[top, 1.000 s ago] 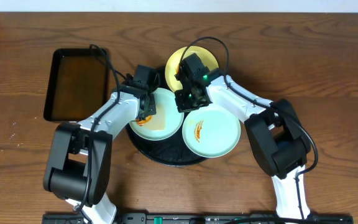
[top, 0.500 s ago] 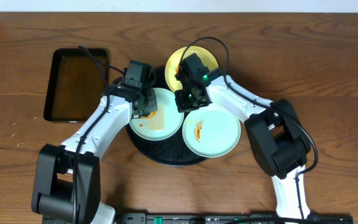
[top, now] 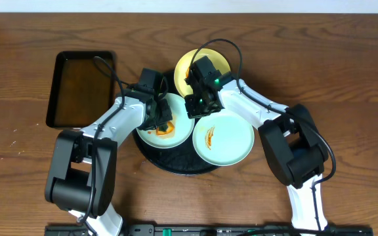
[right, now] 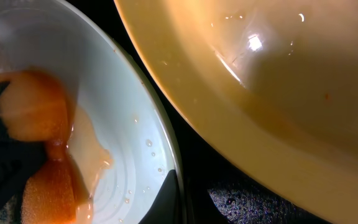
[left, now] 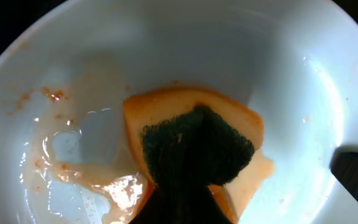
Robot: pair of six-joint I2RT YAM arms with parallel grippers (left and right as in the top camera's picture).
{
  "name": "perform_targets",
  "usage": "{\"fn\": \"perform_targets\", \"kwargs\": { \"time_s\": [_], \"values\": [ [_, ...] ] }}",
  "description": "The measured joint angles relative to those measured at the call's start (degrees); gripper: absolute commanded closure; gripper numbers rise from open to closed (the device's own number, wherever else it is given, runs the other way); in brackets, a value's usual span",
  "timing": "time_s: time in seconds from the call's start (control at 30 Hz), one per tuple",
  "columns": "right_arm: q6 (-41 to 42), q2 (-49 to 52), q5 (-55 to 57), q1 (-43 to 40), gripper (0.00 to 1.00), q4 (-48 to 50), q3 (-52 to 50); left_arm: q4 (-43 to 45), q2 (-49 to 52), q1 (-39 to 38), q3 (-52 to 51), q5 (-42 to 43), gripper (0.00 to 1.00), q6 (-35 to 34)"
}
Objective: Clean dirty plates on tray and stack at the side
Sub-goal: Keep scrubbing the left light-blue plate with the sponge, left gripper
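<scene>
Pressing a soft orange sponge (left: 194, 149) with a dark green scrub pad into the pale mint-blue round plate (top: 178, 108) sitting at the left of the large round black tray (top: 176, 165), clamping it tight in the left gripper (top: 161, 122). Holding the right gripper (top: 193, 111) closed at that plate's rim (any actual grip on it being unclear), beside the pale yellow round plate (top: 219, 62). Leaving a second mint-blue plate (top: 233, 143), orange-smeared, lying at the tray's front right.

Dark brown wooden table (top: 346, 72), grain running left to right, fills the overhead view. Pale strip (top: 189, 5) beyond its far edge; nature indeterminate. Lighting even, no hard shadows.
</scene>
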Motion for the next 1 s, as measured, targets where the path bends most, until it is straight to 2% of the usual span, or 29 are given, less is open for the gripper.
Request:
{"fn": "perform_targets", "kwargs": {
  "time_s": [0.23, 0.47, 0.77, 1.0],
  "values": [
    [-0.2, 0.0, -0.1, 0.0, 0.99, 0.0, 0.0, -4.1, 0.0, 0.1, 0.6, 0.3, 0.93, 5.5],
    [-0.7, 0.0, 0.0, 0.2, 0.99, 0.0, 0.0, -10.9, 0.0, -0.3, 1.6, -7.7, 0.93, 8.1],
    [-0.9, 0.0, 0.0, 0.2, 0.99, 0.0, 0.0, -11.8, 0.0, -0.3, 3.2, -14.6, 0.92, 8.8],
    [-0.9, 0.0, 0.0, 0.2, 0.99, 0.0, 0.0, -8.1, -1.9, -0.2, 4.6, -13.2, 0.93, 8.5]
  ]
}}
